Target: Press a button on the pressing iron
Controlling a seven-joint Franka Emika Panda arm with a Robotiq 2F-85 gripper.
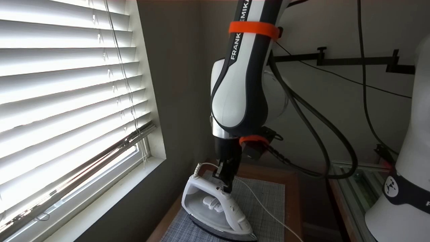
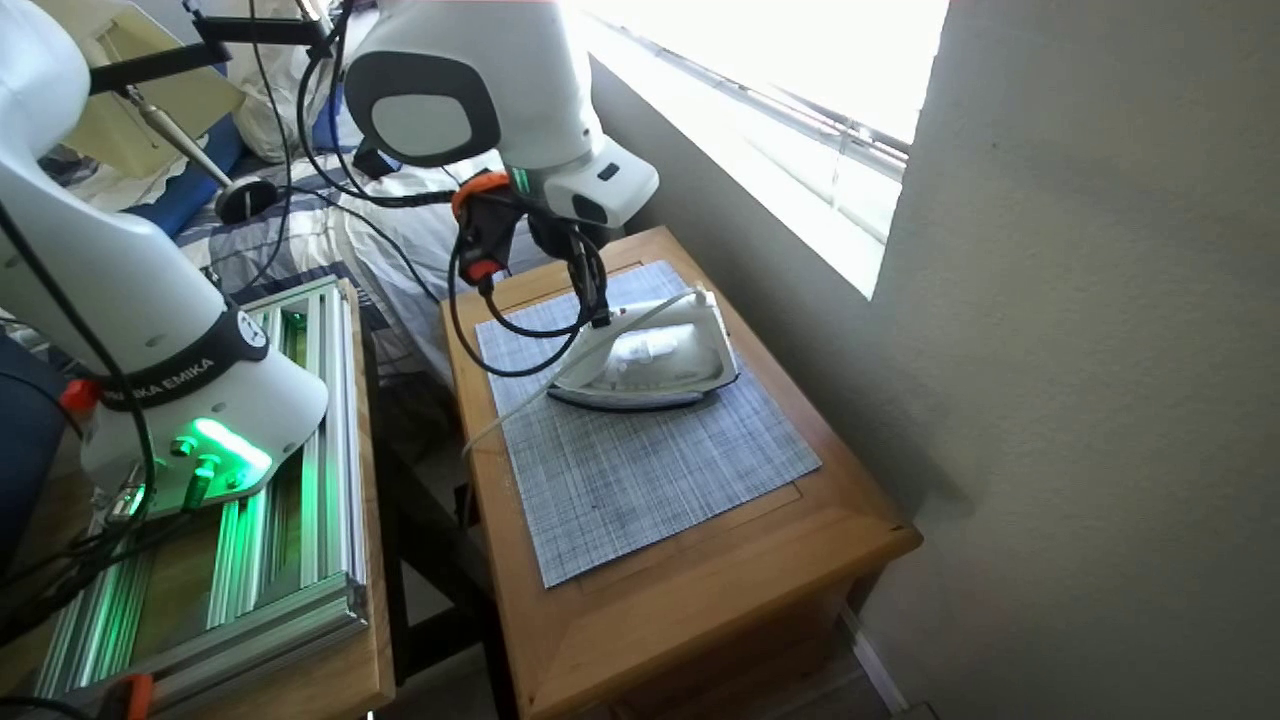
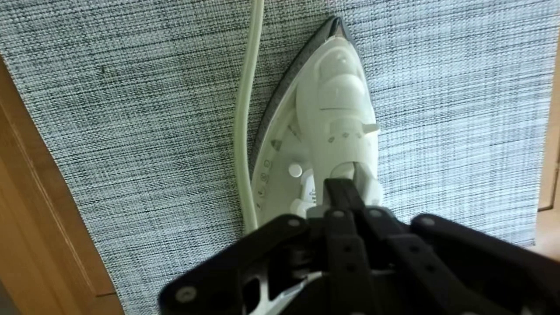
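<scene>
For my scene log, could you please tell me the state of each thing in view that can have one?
Pressing iron: resting sole down; whether powered, unclear
Gripper: shut, at the iron's handle; whether pressing, unclear
Cord: joined to the iron; far end hidden
Mat: lying flat
Blinds: lowered most of the way
Robot base light: lit green

Cord (image 3: 241, 127) crowds one side of the iron (image 3: 326, 124), open mat (image 3: 459, 131) the other

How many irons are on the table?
1. The white iron sits on the grey mat on the wooden table, under the gripper. I see no other iron, though the robot arm hides some of the room.
</scene>
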